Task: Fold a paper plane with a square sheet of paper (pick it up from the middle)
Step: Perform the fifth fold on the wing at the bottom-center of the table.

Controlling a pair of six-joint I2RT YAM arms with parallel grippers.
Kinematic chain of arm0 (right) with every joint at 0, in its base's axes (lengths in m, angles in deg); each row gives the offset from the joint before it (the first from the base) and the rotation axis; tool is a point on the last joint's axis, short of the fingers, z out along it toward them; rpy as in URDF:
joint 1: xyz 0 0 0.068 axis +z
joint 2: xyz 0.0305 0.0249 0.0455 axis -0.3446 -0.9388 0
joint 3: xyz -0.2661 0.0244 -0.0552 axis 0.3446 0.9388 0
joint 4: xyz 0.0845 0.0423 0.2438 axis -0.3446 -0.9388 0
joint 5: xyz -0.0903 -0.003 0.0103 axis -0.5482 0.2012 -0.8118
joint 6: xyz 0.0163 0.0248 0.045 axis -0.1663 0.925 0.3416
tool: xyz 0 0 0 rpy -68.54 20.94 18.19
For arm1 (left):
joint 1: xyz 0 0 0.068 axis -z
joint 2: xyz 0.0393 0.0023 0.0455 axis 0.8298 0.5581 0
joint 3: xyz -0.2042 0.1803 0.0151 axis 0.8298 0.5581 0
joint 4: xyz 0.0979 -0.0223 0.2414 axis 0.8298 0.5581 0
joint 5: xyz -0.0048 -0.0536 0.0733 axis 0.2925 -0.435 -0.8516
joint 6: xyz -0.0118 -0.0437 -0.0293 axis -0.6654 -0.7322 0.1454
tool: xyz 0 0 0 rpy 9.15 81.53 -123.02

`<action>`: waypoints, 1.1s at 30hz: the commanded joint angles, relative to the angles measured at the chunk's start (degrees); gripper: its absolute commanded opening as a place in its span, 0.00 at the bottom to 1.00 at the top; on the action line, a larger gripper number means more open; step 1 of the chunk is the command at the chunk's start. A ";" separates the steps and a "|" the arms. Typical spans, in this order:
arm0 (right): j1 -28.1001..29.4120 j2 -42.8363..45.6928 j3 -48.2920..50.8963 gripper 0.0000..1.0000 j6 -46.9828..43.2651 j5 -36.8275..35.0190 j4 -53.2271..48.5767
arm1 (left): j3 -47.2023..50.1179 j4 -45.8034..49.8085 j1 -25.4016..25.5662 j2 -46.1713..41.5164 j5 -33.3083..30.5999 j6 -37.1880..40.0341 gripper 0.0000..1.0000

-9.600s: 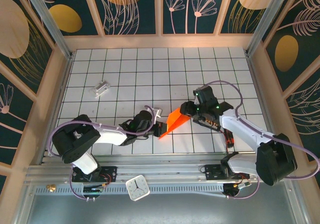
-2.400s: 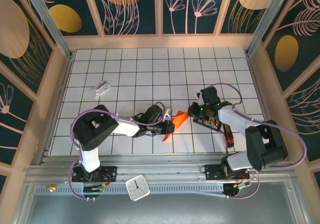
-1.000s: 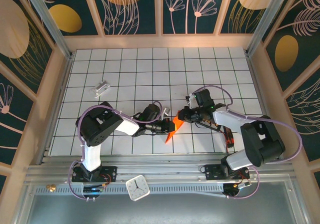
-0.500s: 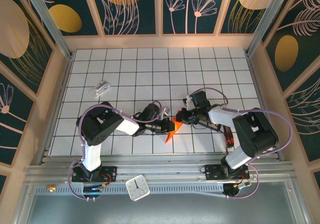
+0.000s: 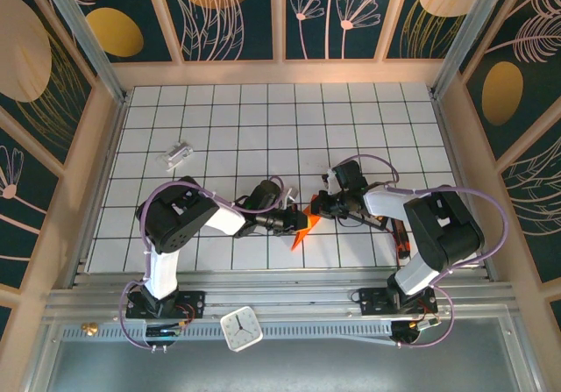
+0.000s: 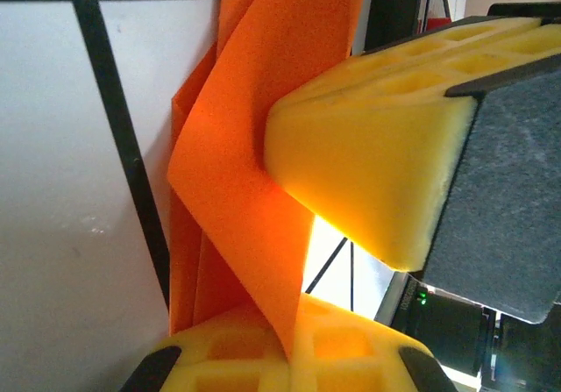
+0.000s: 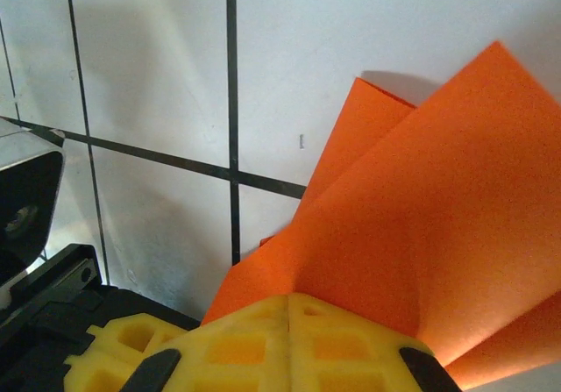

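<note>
**Left claw clenched on the folded orange sheet, right claw pressing on it, near the surface's near edge**

The top view shows the white gridded surface [image 5: 351,120] with the two arms reaching inward from the near edge until their tips meet. The square sheet of paper [image 5: 302,228], bright orange and already folded into overlapping layers, sits between them. It lies close to the near edge, roughly midway between the left and right edges. Its narrow lower end points toward the near edge. Whether that end touches the surface cannot be told.

The left claw [image 5: 292,222] comes in from the left side. In the left wrist view its two yellow foam pads [image 6: 228,361] are pressed together at the bottom of the frame. A band of the sheet [image 6: 237,190] rises out of the seam between them, so this claw is clenched on the paper. Beside that band, the yellow pad [image 6: 368,173] of the other claw presses against the sheet.

The right claw [image 5: 316,210] comes in from the right side. In the right wrist view its pads [image 7: 237,348] also meet along a closed seam. The orange layers [image 7: 421,225] fan out beyond that seam above the tiles and cast a shadow on them. This claw presses on the sheet without grasping it.

A small silvery-white block [image 5: 178,154] lies toward the left edge, well apart from the paper. A white clock [image 5: 240,329] rests on the metal rail below the near edge.
</note>
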 commanded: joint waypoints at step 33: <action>-1.48 -2.21 0.16 0.09 -2.92 -10.21 -8.12 | -0.82 16.77 0.09 -1.79 -2.35 1.23 0.20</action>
